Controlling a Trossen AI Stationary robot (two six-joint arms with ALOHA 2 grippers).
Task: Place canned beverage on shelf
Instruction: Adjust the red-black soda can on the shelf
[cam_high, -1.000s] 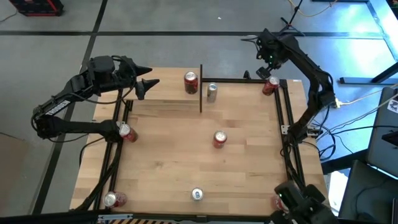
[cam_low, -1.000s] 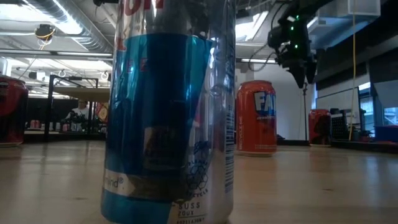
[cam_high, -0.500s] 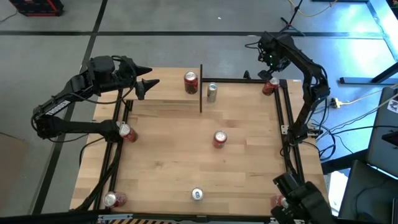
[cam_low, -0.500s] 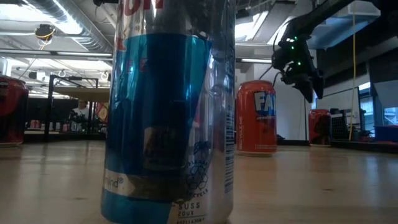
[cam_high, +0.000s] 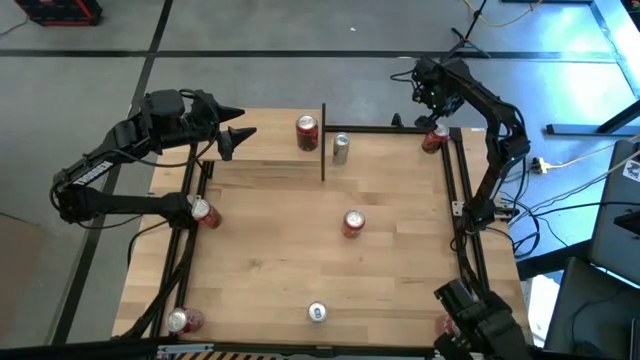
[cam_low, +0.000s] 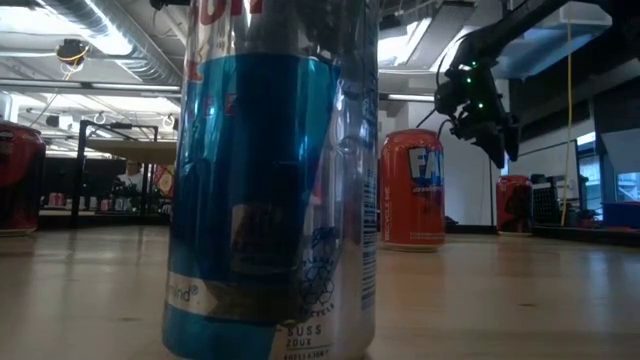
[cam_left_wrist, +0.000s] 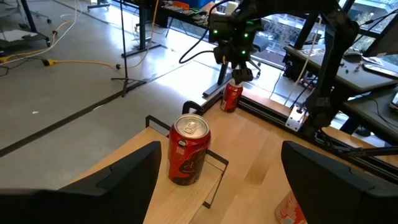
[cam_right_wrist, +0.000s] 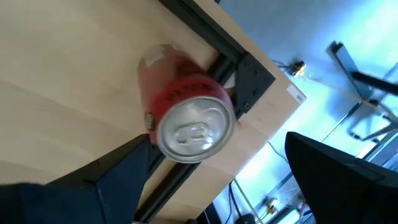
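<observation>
my right claw (cam_high: 432, 103), open, has swung over the corner red can (cam_high: 433, 138); pickup comes next; left claw (cam_high: 238, 136) open.

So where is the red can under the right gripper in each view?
High view: the red can at the table's far right corner, under the open right gripper.
Low view: likely the small can at right, beneath the gripper.
Left wrist view: far can below the gripper.
Right wrist view: centre.
Shared landmark: the black corner rail.
</observation>
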